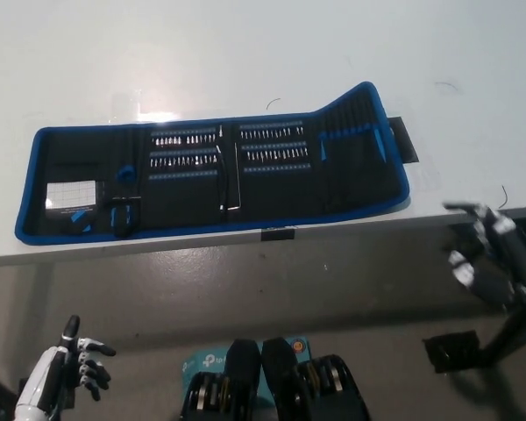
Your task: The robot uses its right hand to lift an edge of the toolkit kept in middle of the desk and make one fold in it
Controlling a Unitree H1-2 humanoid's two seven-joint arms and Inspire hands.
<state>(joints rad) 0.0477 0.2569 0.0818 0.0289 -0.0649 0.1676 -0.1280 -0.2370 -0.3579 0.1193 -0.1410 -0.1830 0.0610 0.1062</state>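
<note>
Reaching up from below the desk (473,79) edge, the right hand (491,259) could have snagged the toolkit (215,171) and dragged it off rather than folding it. Its fingers were spread, holding nothing. The toolkit lay open along the near edge, its raised right end just above that hand; the left hand (66,373) rested low, open.

Toolkit (215,180) unrolled on desk (245,53), right end raised; right hand (495,254) open off desk; left hand (70,368) low.
</note>
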